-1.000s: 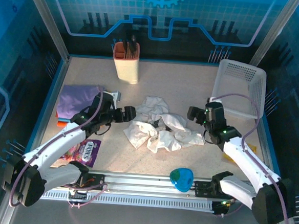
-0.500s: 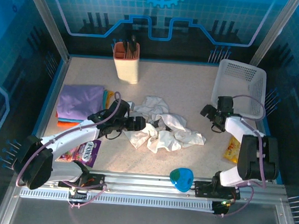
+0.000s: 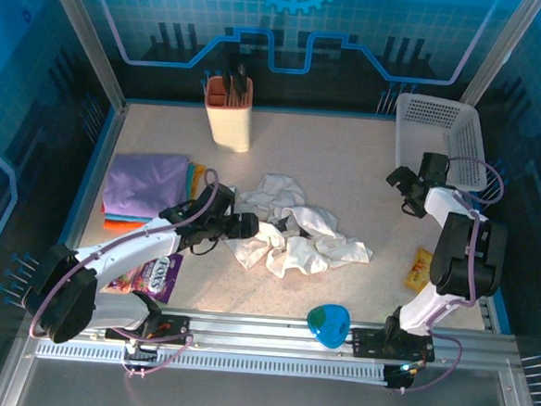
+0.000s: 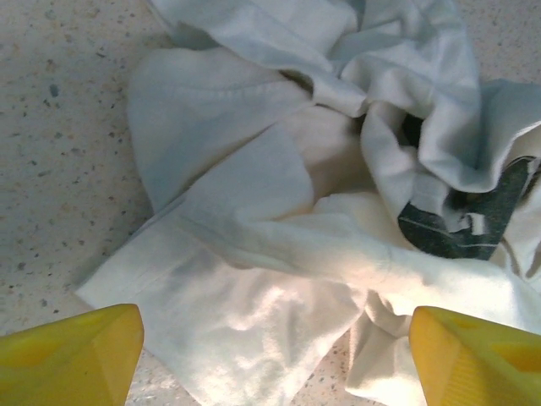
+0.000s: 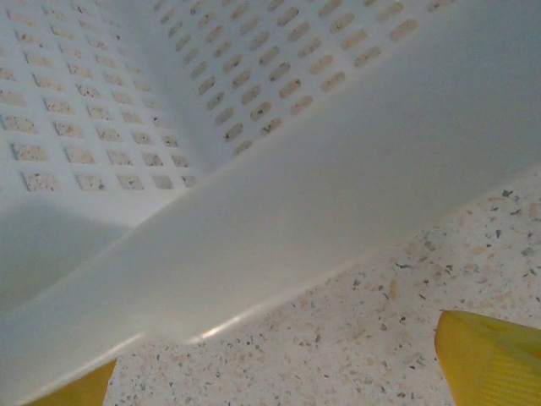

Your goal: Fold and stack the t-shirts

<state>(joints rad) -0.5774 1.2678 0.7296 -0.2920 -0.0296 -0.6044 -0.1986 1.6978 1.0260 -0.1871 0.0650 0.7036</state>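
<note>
Cool blue cast, bright centre, soft shadows

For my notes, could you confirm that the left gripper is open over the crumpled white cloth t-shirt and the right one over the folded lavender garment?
No: the right gripper is by the white perforated plastic basket (right wrist view).

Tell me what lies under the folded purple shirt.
An orange garment peeks out at the purple shirt's near edge; blue and yellow layers show too, and the rest is covered.
</note>
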